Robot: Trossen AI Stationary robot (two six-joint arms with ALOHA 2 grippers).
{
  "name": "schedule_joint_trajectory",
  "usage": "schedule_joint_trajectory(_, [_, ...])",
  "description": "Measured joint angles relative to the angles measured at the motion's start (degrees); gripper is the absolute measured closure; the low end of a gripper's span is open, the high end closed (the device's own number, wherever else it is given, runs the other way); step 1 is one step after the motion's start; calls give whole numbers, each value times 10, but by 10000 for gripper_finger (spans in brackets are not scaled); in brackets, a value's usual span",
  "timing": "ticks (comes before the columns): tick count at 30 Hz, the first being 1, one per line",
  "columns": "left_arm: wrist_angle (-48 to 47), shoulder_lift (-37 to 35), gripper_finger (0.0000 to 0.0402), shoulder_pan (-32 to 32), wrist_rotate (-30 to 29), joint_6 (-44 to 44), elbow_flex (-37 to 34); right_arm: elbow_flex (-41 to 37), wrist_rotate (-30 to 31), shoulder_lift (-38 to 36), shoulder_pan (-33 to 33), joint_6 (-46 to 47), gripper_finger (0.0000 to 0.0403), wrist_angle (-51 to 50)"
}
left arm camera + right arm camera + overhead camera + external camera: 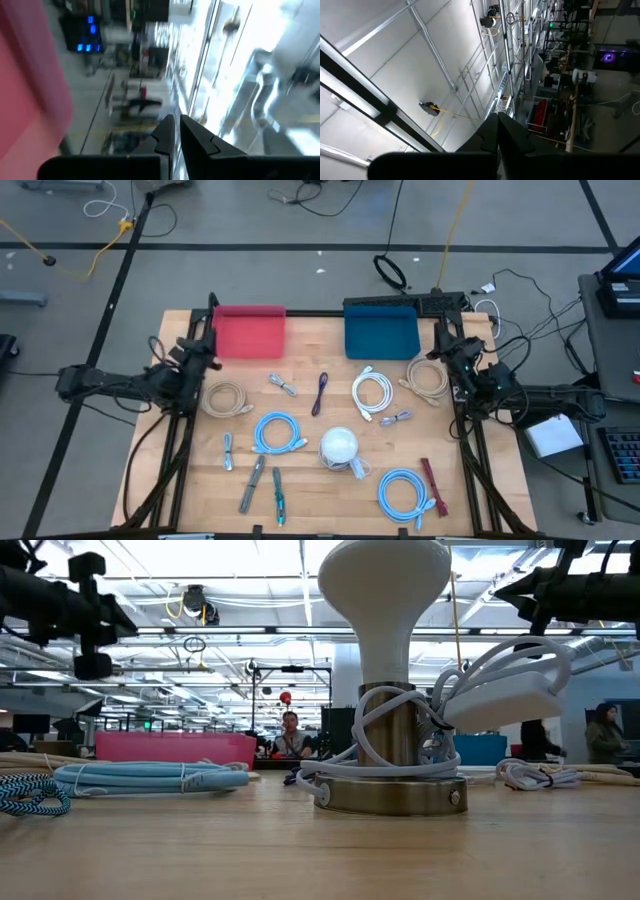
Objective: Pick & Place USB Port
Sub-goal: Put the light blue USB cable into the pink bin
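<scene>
Grey USB adapter point(397, 418) is seen lengthwise toward, and nearer, the shut, empty right end effector point(452, 352); left end effector point(205, 345) nearly shut, empty.

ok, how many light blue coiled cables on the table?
2: one coil left of the lamp, one at the front right by the red cable. None seems hidden.
</scene>
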Motion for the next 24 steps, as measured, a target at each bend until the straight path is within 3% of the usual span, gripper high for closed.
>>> schedule_joint_trajectory(3, [72,0,371,29,82,67,1,0,0,0,0,-8,403,-6])
schedule_joint_trajectory(7, [121,0,371,65,282,152,37,0,1,0,0,-37,403,-11])
schedule_joint_trajectory(12, [63,0,371,96,509,195,173,0,25,0,0,-54,403,-11])
schedule_joint_trajectory(14, [-68,1,371,105,581,224,268,0,35,0,0,-62,403,-11])
schedule_joint_trajectory(16, [-291,13,371,111,631,277,392,0,46,0,-1,-72,403,-11])
schedule_joint_trajectory(20, [-762,114,371,114,637,414,646,0,47,0,-1,-88,403,-11])
schedule_joint_trajectory(22, [-893,174,371,113,635,451,728,0,46,0,-1,-90,403,-11])
schedule_joint_trajectory(24, [-962,225,371,112,635,455,782,0,45,0,-1,-90,403,-11])
